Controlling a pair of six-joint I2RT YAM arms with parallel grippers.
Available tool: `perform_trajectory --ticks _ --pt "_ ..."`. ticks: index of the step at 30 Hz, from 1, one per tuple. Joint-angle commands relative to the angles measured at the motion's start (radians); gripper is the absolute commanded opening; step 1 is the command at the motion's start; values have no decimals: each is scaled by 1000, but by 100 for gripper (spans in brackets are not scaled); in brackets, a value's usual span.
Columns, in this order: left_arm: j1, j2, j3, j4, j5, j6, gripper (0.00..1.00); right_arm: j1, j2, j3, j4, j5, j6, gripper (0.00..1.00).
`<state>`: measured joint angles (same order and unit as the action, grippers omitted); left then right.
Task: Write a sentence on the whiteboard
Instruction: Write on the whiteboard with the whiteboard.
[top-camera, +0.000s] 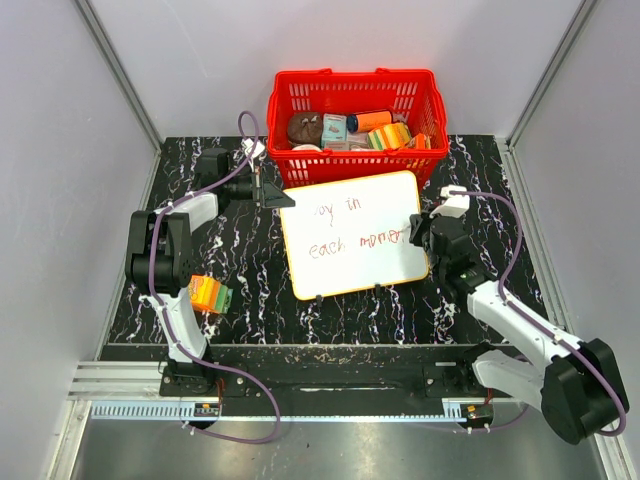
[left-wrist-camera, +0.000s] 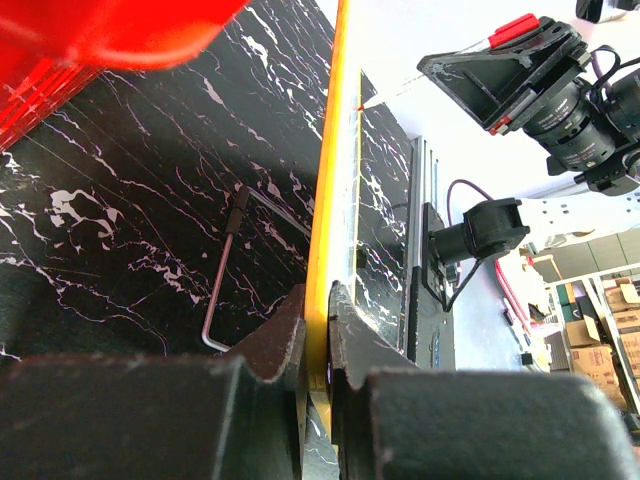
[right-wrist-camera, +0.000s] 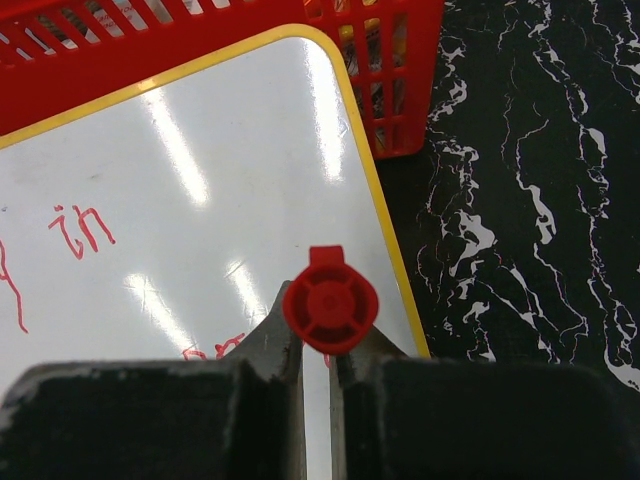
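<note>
The whiteboard (top-camera: 350, 235), white with a thin orange-yellow rim, stands tilted over the black marbled table in front of the red basket. Red handwritten words (top-camera: 345, 240) run in two lines, "joy in" above "each mome…". My left gripper (top-camera: 268, 194) is shut on the board's far left corner; the left wrist view shows its jaws clamped on the yellow rim (left-wrist-camera: 325, 250). My right gripper (top-camera: 418, 232) is shut on a red marker (right-wrist-camera: 330, 302), held slanting with its tip on the board at the end of the second line. In the right wrist view the board (right-wrist-camera: 200, 170) shows "in" (right-wrist-camera: 82, 230).
The red basket (top-camera: 356, 95) at the back holds several small items. An orange and green block (top-camera: 210, 294) lies at the left by my left arm. A bent metal wire stand (left-wrist-camera: 225, 270) lies under the board. Grey walls enclose the table.
</note>
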<state>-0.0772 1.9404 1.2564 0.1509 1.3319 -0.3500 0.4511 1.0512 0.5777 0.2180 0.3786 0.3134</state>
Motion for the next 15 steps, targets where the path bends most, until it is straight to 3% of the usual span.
perform_trajectory --ticks 1,15 --pt "-49 31 0 21 -77 175 0 -6 9 11 64 34 -8 0" --pt "-52 31 -2 15 -80 180 0 -11 13 2 38 106 -23 0"
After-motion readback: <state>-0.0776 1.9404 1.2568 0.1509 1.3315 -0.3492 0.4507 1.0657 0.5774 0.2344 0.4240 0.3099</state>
